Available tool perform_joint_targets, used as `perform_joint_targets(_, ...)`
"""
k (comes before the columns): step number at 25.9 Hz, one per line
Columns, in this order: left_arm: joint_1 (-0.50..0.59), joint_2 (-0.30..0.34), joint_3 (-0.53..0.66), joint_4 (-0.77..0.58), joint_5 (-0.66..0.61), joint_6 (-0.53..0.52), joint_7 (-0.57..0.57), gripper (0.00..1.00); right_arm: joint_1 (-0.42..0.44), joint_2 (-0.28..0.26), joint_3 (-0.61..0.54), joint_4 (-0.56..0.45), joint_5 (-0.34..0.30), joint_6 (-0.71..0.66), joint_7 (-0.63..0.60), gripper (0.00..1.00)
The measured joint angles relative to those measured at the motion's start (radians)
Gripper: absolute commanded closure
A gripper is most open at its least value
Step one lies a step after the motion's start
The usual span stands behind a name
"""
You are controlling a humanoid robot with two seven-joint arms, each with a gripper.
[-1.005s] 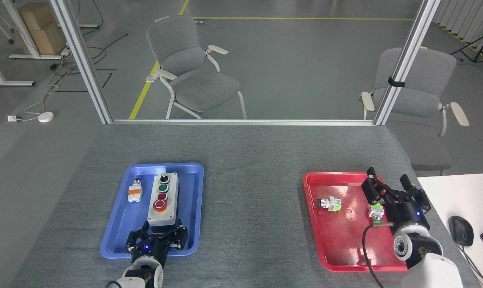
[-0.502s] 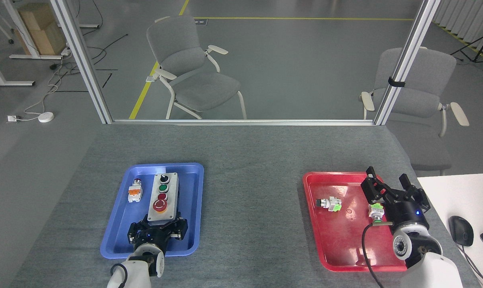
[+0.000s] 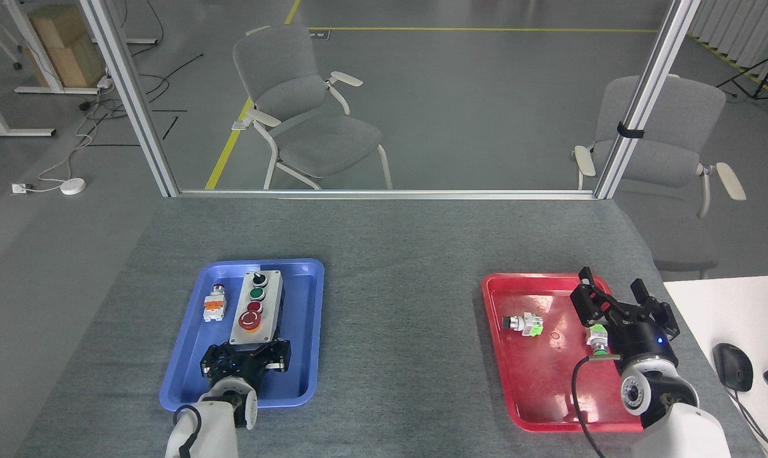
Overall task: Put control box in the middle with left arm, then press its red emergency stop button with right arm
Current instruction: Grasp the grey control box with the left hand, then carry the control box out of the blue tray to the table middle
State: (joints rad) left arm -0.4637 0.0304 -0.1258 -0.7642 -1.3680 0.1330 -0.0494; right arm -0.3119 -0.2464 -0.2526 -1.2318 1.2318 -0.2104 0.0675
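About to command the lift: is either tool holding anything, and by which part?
Left tool grips the control box by its near end, still over the blue tray. Right tool is open and holds nothing.

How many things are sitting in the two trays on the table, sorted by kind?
Control box: 1, in the blue tray
Small loose push-button parts: 3, one in the blue tray, two in the red tray
Total: 4
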Motion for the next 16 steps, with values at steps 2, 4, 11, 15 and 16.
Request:
perform_joint_targets(2, -0.004, 0.003, 0.0, -0.003, 0.0, 0.0, -0.002, 0.86, 0.0, 0.0, -0.001, 0.0, 0.0, 0.001, 0.0, 0.0)
perform_joint_targets(4, -0.005, 0.005, 0.0, -0.011, 0.0, -0.006, -0.002, 0.96, -0.001, 0.001, -0.002, 0.0, 0.0, 0.001, 0.0, 0.0)
perform_joint_targets(11, 0.027, 0.017, 0.002, -0.15, 0.007, -0.085, 0.0, 1.0, -0.006, 0.002, -0.001, 0.0, 0.0, 0.002, 0.0, 0.0)
perform_joint_targets(15, 0.101, 0.013, 0.004, -0.274, 0.01, -0.21, 0.004, 1.0, -0.009, 0.003, 0.0, 0.0, 0.0, 0.002, 0.002, 0.0)
perform_joint_targets(16, 0.125, 0.01, 0.002, -0.303, 0.01, -0.239, 0.004, 1.0, -0.01, 0.003, 0.001, 0.0, 0.0, 0.002, 0.003, 0.0)
